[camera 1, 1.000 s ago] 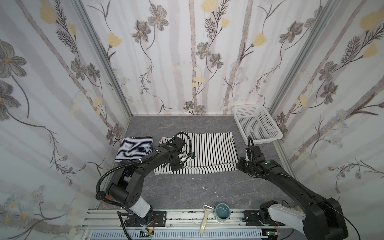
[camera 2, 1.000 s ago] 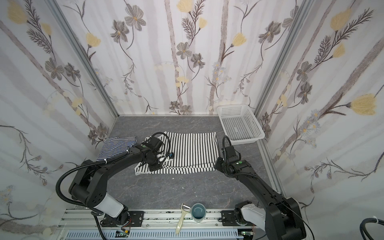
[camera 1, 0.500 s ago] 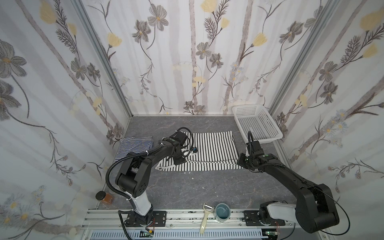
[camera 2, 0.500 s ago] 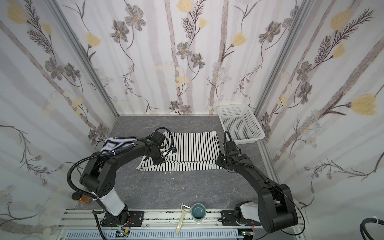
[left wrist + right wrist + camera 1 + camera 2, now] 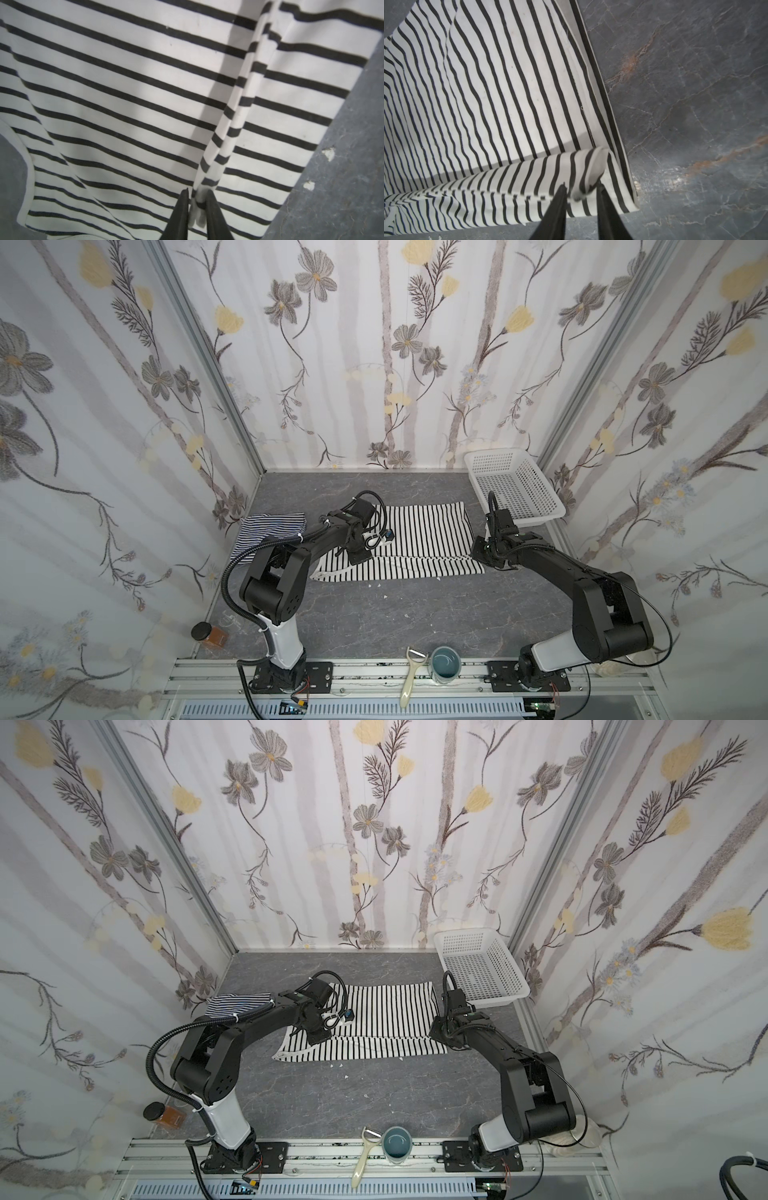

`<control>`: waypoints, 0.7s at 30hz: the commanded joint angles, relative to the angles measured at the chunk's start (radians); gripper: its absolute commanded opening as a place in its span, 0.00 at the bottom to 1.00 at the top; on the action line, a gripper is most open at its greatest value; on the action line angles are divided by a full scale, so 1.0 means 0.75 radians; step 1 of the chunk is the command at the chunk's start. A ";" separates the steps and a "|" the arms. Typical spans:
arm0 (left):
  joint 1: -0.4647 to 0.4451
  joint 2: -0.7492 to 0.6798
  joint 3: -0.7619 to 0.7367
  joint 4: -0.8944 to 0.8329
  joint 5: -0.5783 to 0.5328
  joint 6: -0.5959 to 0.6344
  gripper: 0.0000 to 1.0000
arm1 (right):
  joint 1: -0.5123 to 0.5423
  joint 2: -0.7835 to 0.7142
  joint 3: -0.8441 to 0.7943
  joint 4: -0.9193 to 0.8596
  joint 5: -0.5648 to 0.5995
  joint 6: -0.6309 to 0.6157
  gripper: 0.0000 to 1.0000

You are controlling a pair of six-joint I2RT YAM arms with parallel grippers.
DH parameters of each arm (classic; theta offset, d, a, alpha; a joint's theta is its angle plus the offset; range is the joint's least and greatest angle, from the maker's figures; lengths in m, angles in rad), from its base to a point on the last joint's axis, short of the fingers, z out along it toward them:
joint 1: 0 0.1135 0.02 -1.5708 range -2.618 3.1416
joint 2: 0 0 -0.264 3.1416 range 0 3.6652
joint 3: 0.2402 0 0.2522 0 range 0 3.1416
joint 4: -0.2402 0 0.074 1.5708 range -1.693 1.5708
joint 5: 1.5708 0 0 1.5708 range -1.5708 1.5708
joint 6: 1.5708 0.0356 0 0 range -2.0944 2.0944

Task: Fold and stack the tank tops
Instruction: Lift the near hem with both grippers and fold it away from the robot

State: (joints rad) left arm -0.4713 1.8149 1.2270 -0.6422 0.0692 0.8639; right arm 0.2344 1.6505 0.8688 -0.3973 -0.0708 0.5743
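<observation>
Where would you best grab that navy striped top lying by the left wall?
Probably at a corner of the navy striped top, coming straight down from above. It lies low on the table in a loose fold, so only its thin edges offer something to pinch. Its near part is hidden behind the left arm.

Two black jointed arms (image 5: 552, 564) with white base segments, black corrugated cables, slim black end effectors (image 5: 196, 209).

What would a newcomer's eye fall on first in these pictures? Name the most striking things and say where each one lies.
The wide-striped tank top lies spread mid-table, partly folded, with the left gripper and the right gripper each astride a raised fold of it. The fine-striped tank top lies folded at the table's left edge. A white basket sits in the far right corner.
</observation>
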 commanded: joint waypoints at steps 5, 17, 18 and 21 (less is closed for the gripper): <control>0.010 -0.003 0.041 0.054 -0.044 -0.086 0.30 | 0.019 -0.096 0.010 -0.035 0.129 -0.003 0.33; 0.082 -0.386 -0.357 0.028 -0.038 -0.090 0.23 | 0.164 -0.007 0.021 0.006 0.126 0.022 0.33; 0.096 -0.417 -0.389 0.028 -0.038 -0.091 0.24 | 0.163 0.009 0.024 0.013 0.121 0.021 0.33; 0.156 -0.472 -0.445 0.030 -0.036 -0.095 0.44 | 0.170 0.038 0.038 0.026 0.110 0.020 0.33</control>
State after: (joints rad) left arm -0.3798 1.4872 0.9165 -0.6125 0.0376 0.7860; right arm 0.3576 1.6630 0.8814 -0.4309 0.0101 0.5861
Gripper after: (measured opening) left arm 0.390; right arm 0.331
